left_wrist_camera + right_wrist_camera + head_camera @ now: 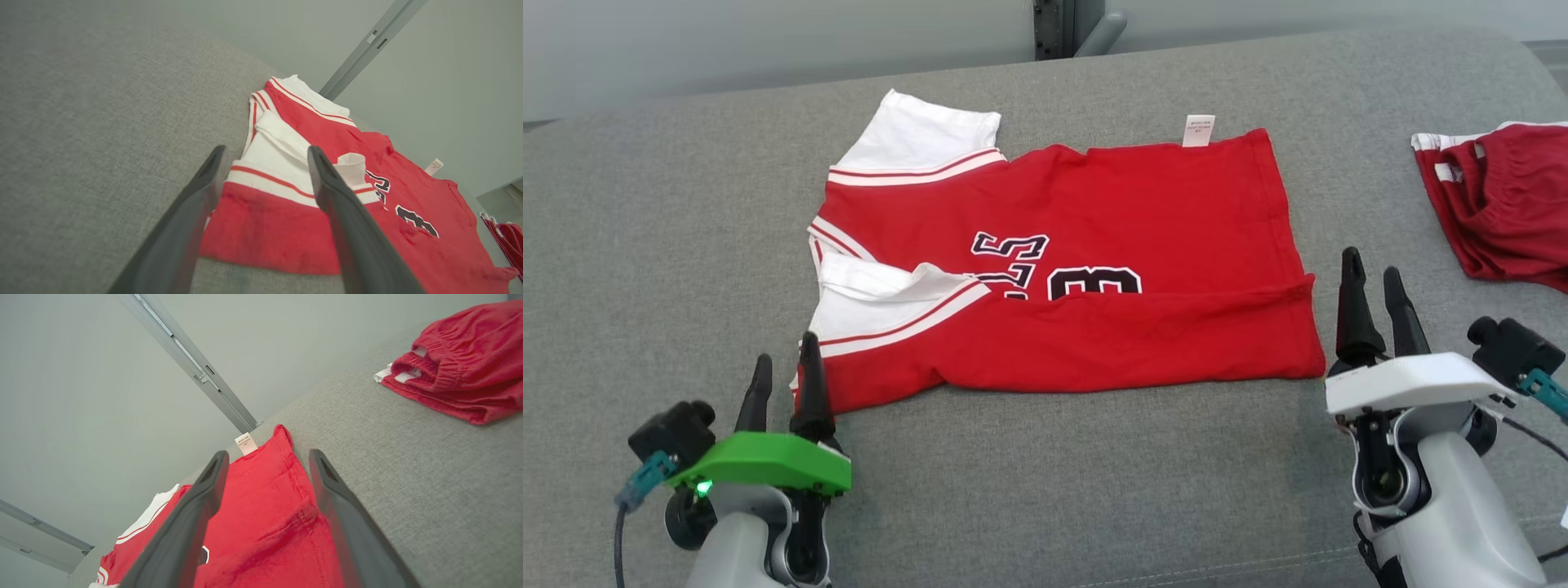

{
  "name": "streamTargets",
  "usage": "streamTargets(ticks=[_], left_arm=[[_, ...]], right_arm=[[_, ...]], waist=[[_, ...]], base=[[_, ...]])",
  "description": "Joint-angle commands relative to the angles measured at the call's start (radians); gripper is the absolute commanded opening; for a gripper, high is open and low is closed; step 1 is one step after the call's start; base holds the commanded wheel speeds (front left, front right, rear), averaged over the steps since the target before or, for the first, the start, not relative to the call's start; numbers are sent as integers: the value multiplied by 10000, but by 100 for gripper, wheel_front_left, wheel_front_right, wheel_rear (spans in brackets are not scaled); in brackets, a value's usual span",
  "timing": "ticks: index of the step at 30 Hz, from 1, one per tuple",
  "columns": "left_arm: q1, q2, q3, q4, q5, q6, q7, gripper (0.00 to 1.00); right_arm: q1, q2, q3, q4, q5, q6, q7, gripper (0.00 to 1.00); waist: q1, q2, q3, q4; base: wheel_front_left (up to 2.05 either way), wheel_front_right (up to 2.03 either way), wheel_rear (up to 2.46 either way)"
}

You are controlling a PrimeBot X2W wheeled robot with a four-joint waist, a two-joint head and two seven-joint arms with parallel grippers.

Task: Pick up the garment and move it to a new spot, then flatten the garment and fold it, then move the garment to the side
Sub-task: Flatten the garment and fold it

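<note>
Item: one red cloth jersey garment [1094,212] [261,237] [261,522] with white sleeves, red-and-white striped trim and black numerals outlined in white, laid flat at the centre of a grey woven upholstered surface [686,245], neck end towards 9 o'clock and hem towards 3 o'clock in the head view. The near long edge is folded up over the body, so the lower part of the numerals is covered; the near white sleeve is folded inward across the chest, and the far white sleeve is spread out at 11 o'clock. A small white printed label [1198,131] [434,166] [246,443] is seen sticking out of the far edge at 1 o'clock. Left gripper [786,349] [265,150], green-housed, is placed at 7 o'clock of the garment, just at its near neck-end corner; its two dark fingers are parted with nothing clasped, and contact with the cloth cannot be told. Right gripper [1370,263] [267,453], white-housed, is placed at 4 o'clock, just beside the near hem corner; its fingers are likewise spread and empty. A crumpled red cloth [1503,204] [461,359] with a gathered waistband and white trim is lying well apart at 3 o'clock on the same surface. A grey metal post [1054,28] [367,45] [188,363] is set against the pale wall at 12 o'clock.
</note>
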Motion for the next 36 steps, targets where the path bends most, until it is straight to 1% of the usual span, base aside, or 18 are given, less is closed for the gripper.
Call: streamTargets(ticks=[1, 5, 10, 18, 22, 23, 24, 25, 26, 28, 33, 36], left_arm=[[258, 20, 68, 154, 36, 8, 2, 100], [653, -24, 0, 867, -172, 8, 58, 100], [722, -56, -120, 1603, -587, 8, 285, 100], [282, -109, 42, 2213, -1709, 8, 258, 100], [38, -73, 116, 2527, -2014, 8, 217, 100], [-16, -45, 104, 2610, -2084, 8, 222, 93], [-73, -24, 93, 2677, -2133, 8, 212, 72], [-125, -6, 85, 2710, -2185, 8, 202, 48], [-177, -9, 105, 2719, -2265, 8, 157, 36], [-255, -7, 124, 2624, -2335, 8, 113, 0], [-257, 55, 205, 2365, -2286, 8, -13, 0], [-174, 57, 286, 2053, -2150, 8, -12, 0]], right_arm=[[366, -25, -58, -131, -146, -2, -25, 100], [1072, -25, -103, -470, -419, -2, -25, 100], [1634, -28, -128, -653, -231, -2, -25, 100], [1673, -28, 74, -762, -178, -2, -25, 100], [1606, -25, 92, -776, -199, -2, -26, 100], [1598, -25, 92, -768, -199, -2, -26, 100], [1597, -25, 90, -760, -195, -2, -25, 100], [1598, -27, 70, -750, -194, -2, -25, 100], [1597, -25, 64, -742, -191, -2, -25, 100], [1602, -25, 36, -727, -189, -2, -25, 100], [1616, -22, 84, -637, -130, -2, -25, 100], [1622, -22, 276, -319, -159, -2, -25, 100]], waist=[[0, 117, -217, 41], [0, 117, -468, 8], [0, 117, -624, -142], [0, 117, -469, -620], [0, 117, -329, -826], [0, 117, -303, -868], [0, 117, -279, -906], [0, 117, -263, -931], [0, 117, -247, -950], [0, 117, -227, -960], [0, 117, -241, -886], [0, 117, -261, -785]], base=[[0, 0, 0], [0, 0, 0], [0, 0, 0], [0, 0, 0], [0, 0, 0], [0, 0, 0], [0, 0, 0], [0, 0, 0], [0, 0, 0], [0, 0, 0], [0, 0, 0], [0, 0, 0]])
